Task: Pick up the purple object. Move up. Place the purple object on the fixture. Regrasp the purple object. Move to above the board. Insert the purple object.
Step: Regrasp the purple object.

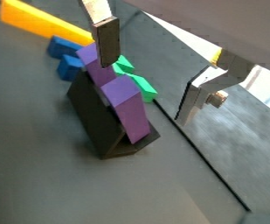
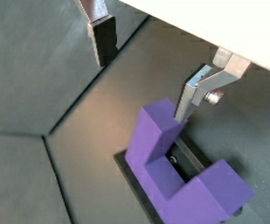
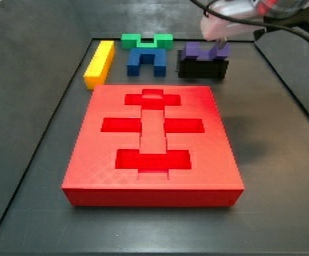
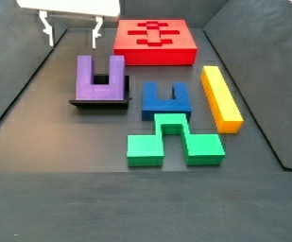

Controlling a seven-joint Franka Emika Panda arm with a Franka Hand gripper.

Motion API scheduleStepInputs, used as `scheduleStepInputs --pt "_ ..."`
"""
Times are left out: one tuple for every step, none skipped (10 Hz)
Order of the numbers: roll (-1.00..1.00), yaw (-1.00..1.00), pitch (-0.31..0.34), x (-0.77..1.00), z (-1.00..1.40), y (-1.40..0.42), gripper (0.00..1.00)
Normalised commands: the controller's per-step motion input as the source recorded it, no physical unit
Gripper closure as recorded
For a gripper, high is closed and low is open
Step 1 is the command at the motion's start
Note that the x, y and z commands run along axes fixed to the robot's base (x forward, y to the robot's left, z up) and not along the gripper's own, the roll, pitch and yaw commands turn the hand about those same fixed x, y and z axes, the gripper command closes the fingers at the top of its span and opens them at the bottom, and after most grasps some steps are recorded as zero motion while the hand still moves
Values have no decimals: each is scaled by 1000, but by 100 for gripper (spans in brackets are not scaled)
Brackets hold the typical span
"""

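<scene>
The purple object [image 4: 100, 80] is a U-shaped block resting on the black fixture [image 4: 100, 104], prongs up in a side view. My gripper [image 4: 71, 36] hangs open just above and behind it, with nothing between the fingers [image 4: 47, 34]. In both wrist views the fingers stand wide apart, and the purple object [image 1: 120, 92] [image 2: 172, 171] lies past the gripper [image 1: 155, 66] [image 2: 148, 68], untouched. The fixture [image 1: 100, 122] shows dark under the block. The red board [image 3: 153, 140] [image 4: 157, 40] with cross and bar cutouts lies flat beside them. The purple object [image 3: 206, 50] sits below the gripper [image 3: 221, 35].
A blue U-block [image 4: 167, 99] and a green block [image 4: 174, 144] lie right beside the fixture. A yellow bar [image 4: 220, 95] lies further out. The tray's raised walls [image 4: 255, 85] bound the floor on all sides.
</scene>
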Motion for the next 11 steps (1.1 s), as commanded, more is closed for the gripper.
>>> scheduleStepInputs --pt "420 89 180 120 -129 0 0" --pt "723 -31 271 111 0 0 0" --pt "940 -100 346 63 0 0 0" --pt "997 -114 354 23 0 -37 0" --pt "503 -189 263 231 -191 -89 0" --pt "554 -189 340 243 -254 -46 0" --pt "660 -77 406 140 -257 -31 0" --pt "583 -9 371 189 -186 -63 0" --pt "434 0 191 0 -143 0 0" --pt "214 11 120 0 -120 0 0" --pt "0 63 49 0 -134 23 0"
